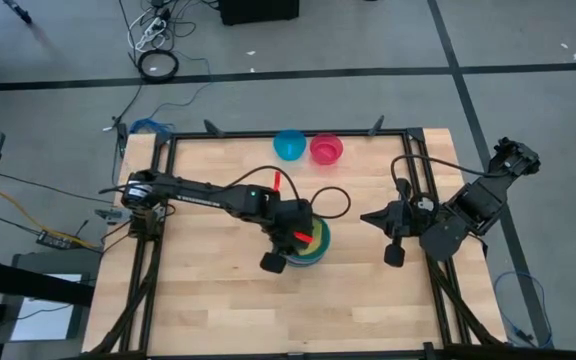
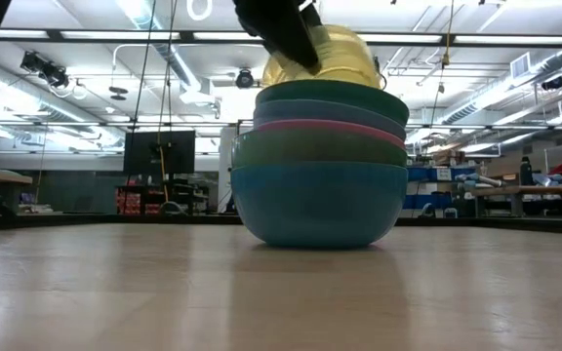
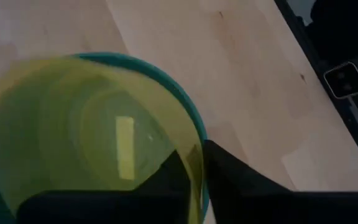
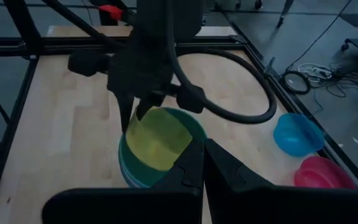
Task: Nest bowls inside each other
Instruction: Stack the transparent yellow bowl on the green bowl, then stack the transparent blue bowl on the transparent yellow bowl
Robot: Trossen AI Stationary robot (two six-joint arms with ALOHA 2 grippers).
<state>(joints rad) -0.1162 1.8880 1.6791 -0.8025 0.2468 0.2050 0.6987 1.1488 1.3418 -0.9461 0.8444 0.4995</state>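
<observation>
Several large bowls stand nested in one stack (image 2: 318, 185) at the table's middle (image 1: 313, 256), resting on the blue bottom bowl, with a teal one on top. A small yellow bowl (image 2: 338, 57) sits tilted in the top of the stack. My left gripper (image 3: 201, 155) is over the stack (image 4: 138, 112), opening to let go of that yellow bowl. A small blue bowl (image 1: 289, 145) and a magenta-red bowl (image 1: 326, 149) stand side by side at the far edge. My right gripper (image 4: 202, 155) hangs shut and empty to the right of the stack (image 1: 368, 217). My left gripper is at the yellow bowl's rim (image 3: 196, 163), one finger inside the bowl and one outside. The fingers come from above, slanting down. The bowl is tilted, its base down inside the stack's top teal bowl (image 3: 166, 78).
A black frame (image 1: 268, 135) runs around the table's far and side edges. Bare wood lies to the left of the stack and along the near edge (image 1: 268, 320). A looping black cable (image 4: 241, 93) hangs off the left arm above the table.
</observation>
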